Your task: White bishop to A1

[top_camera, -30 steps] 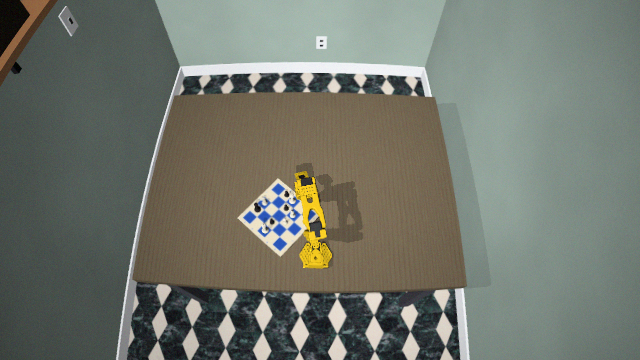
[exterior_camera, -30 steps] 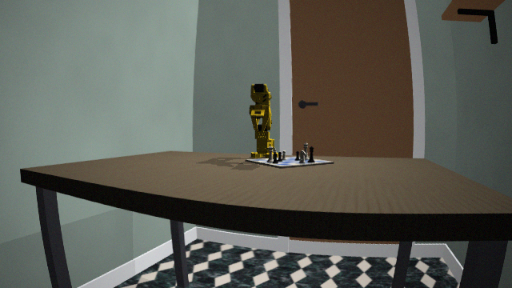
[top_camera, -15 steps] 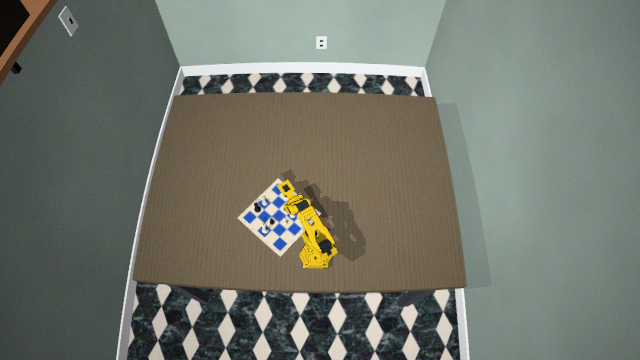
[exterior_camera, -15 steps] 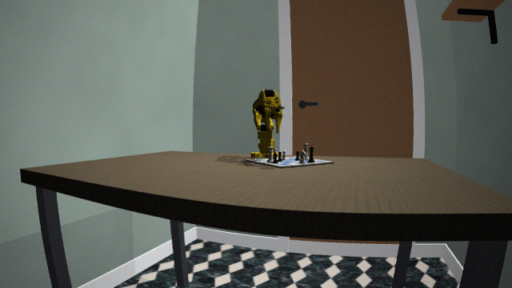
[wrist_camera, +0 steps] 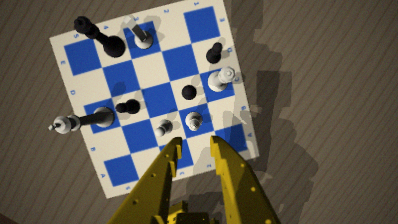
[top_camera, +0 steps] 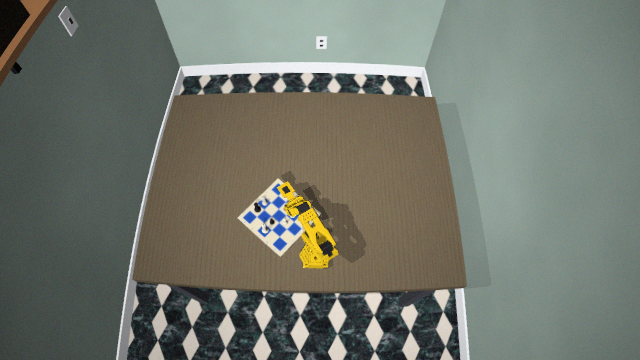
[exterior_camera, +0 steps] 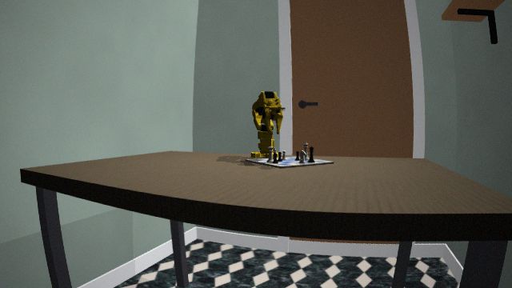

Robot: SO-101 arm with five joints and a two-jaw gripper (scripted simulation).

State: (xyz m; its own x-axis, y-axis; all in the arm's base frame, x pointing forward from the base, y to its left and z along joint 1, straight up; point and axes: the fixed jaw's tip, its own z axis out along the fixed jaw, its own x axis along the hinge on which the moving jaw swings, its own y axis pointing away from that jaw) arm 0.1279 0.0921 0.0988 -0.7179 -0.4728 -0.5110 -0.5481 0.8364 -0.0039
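Brown table point(wrist_camera: 325, 100); gripper point(wrist_camera: 195, 150) hovers over board point(wrist_camera: 180, 62), fingers barely apart, holding nothing.
White bishop point(wrist_camera: 194, 120), prob. the piece just ahead of the tips, stands upright; pawn point(wrist_camera: 162, 128) sits close, so too narrow a gap or an off-line drop could topple either.

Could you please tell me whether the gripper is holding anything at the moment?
No. The gripper stands slightly open and empty; the wrist view shows only board between its fingers.
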